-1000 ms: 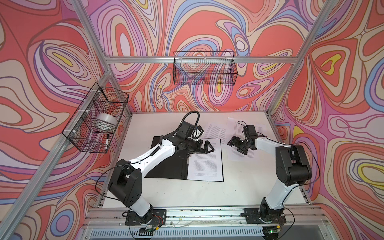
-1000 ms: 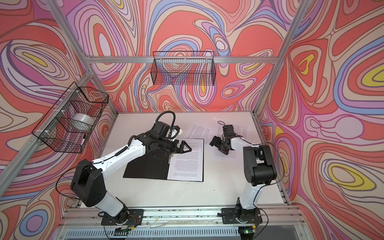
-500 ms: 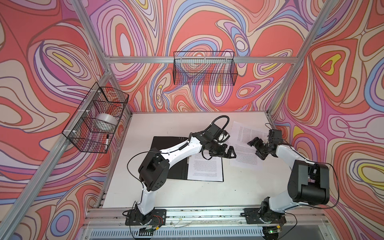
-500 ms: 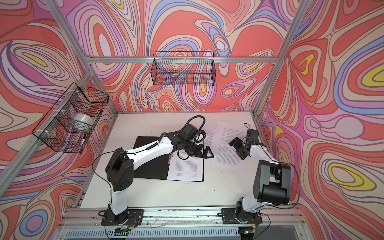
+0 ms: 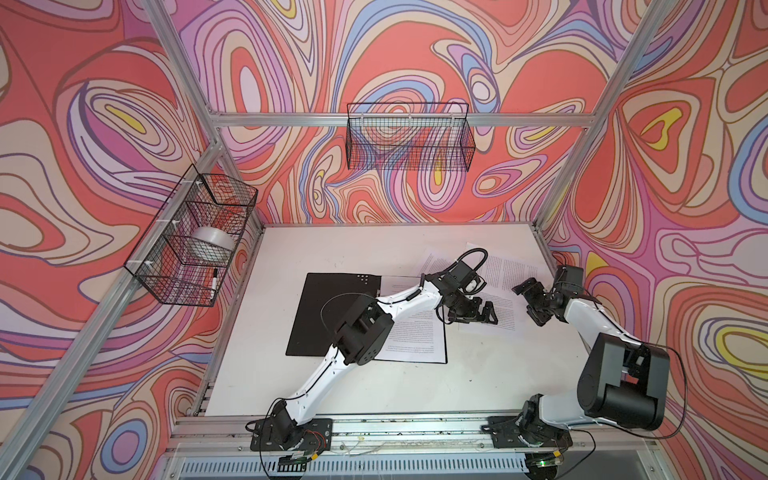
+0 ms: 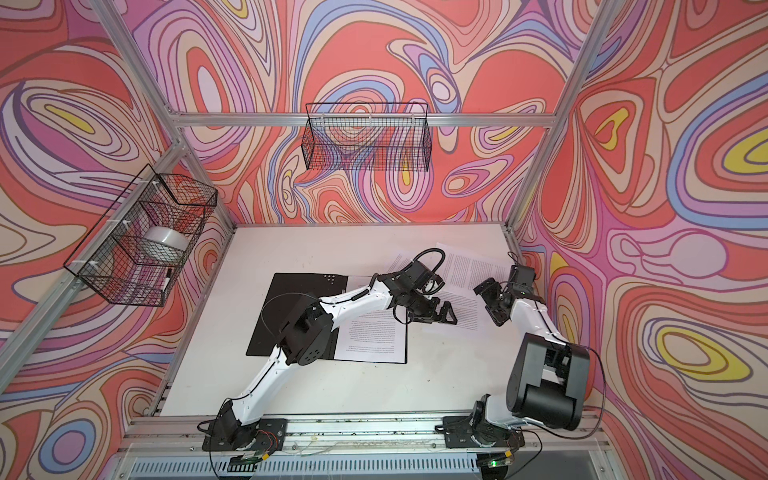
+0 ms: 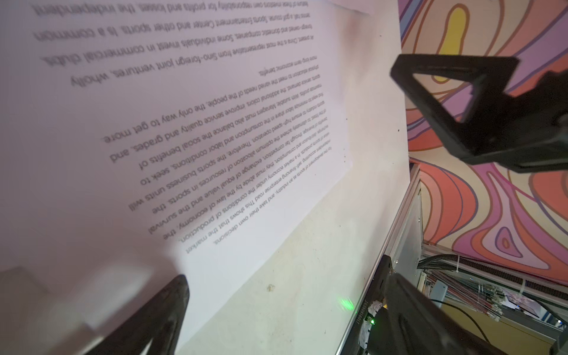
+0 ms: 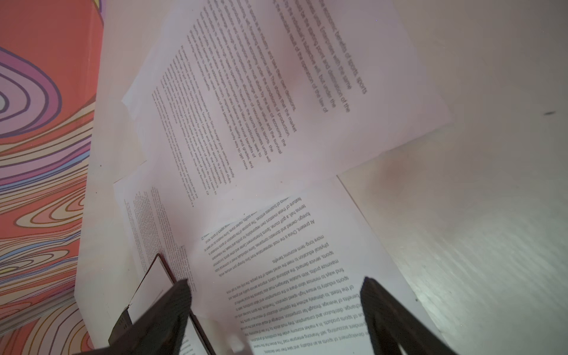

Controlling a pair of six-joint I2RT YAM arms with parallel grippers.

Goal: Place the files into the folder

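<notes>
Left end effector (image 5: 482, 312), right end effector (image 5: 528, 303) apart, empty; I'd pin sheet (image 5: 505, 316) under left, slide it flat into folder (image 5: 328, 316).

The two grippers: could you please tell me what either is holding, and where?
Nothing: the left gripper and right gripper are both open over the white printed paper sheets.

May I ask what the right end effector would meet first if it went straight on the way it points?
Probably the nearest printed sheet lying on the table, ahead of the right end effector; depth is unclear.
</notes>
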